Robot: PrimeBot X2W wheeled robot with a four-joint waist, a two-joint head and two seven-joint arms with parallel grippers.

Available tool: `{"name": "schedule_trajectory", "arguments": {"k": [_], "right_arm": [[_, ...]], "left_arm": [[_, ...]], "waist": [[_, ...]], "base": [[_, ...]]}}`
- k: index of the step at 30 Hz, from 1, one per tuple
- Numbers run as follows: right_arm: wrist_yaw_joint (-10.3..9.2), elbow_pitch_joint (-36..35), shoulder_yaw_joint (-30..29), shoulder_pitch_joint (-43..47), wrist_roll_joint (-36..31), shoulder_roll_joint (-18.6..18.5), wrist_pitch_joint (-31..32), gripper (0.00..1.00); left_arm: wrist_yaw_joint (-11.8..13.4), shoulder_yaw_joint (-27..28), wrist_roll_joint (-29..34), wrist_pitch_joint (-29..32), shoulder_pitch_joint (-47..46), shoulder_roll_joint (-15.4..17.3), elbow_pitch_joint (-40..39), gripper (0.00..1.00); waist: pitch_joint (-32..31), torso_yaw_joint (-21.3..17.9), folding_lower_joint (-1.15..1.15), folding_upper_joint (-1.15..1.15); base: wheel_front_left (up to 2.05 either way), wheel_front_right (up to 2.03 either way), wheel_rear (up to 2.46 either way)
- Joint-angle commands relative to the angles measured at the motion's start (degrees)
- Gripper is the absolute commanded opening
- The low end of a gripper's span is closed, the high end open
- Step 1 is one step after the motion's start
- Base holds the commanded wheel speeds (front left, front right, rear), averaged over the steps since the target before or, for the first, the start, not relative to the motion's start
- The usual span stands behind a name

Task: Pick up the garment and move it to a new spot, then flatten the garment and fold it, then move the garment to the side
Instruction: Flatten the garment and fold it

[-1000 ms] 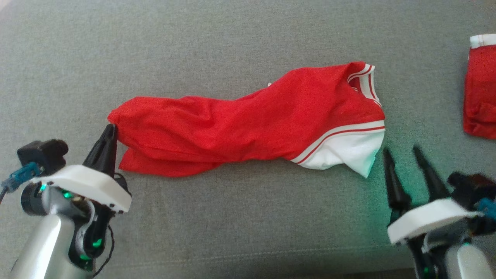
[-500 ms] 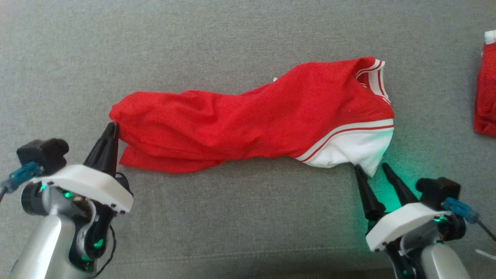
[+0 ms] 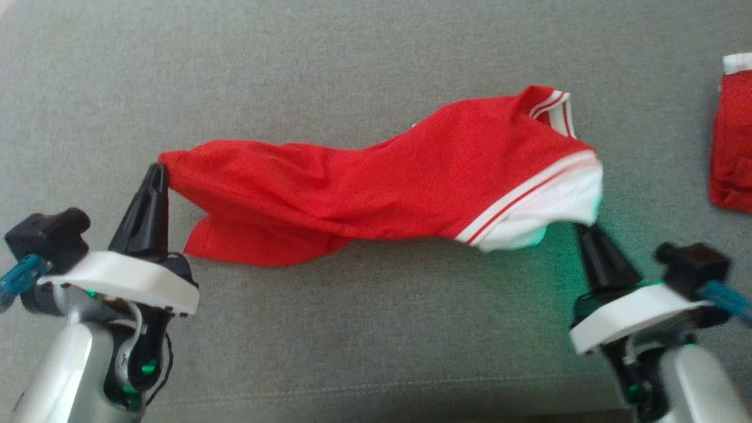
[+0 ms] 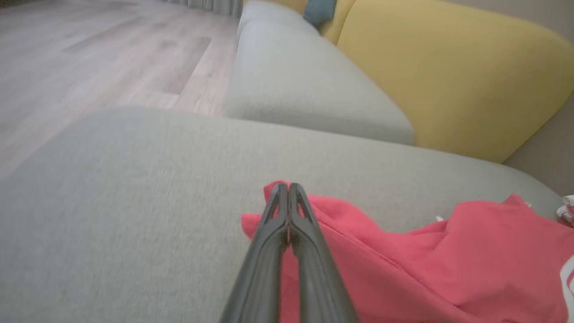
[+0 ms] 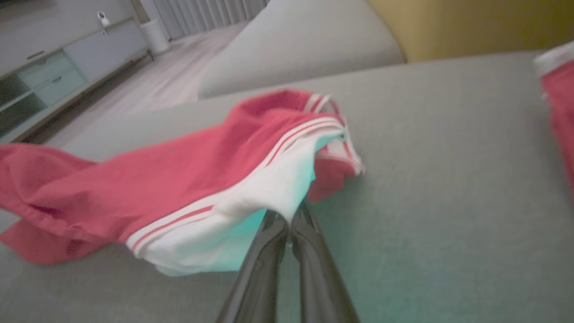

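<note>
Garment (image 3: 376, 188) stretches across the middle of the grey cushion (image 3: 352, 329), its red end pinched by the left gripper (image 3: 157, 170), its white sleeve by the right gripper (image 3: 587, 232); either thin pinch could slip if lifting tugs unevenly.

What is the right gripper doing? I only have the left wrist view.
Observer: The right gripper is shut on the white end of the garment.
Operator: Anything else on the cushion?
Observer: A second red garment lies apart, at the head view's right edge.
Operator: Is that white end lifted?
Observer: Not yet, the right wrist view shows it still close to the grey cushion at the pinch.
</note>
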Motion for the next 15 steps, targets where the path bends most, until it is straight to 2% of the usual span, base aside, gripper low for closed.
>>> {"name": "schedule_trajectory", "arguments": {"k": [1, 8, 15], "right_arm": [[0.21, -4.04, -0.01, -0.68, 0.52, -1.29, -0.60, 0.00], [0.21, -16.47, -5.61, -3.75, 0.39, -4.00, 2.69, 0.00], [0.21, -26.45, -9.68, -10.61, 0.60, -6.98, 7.79, 0.00]], "left_arm": [[-0.06, 2.69, 0.96, -1.20, -2.79, 2.04, -3.34, 0.00], [0.96, 3.08, 4.90, -3.61, -6.36, 3.56, -11.21, 0.00], [1.60, 3.02, 8.45, -4.41, -13.32, 4.37, -19.30, 0.00]], "waist": [[-1.01, -0.42, 0.00, 0.00], [-4.82, -1.28, 0.00, 0.00], [-7.51, -1.75, 0.00, 0.00]], "base": [[0.00, 0.00, 0.00], [0.00, 0.00, 0.00], [0.00, 0.00, 0.00]]}}
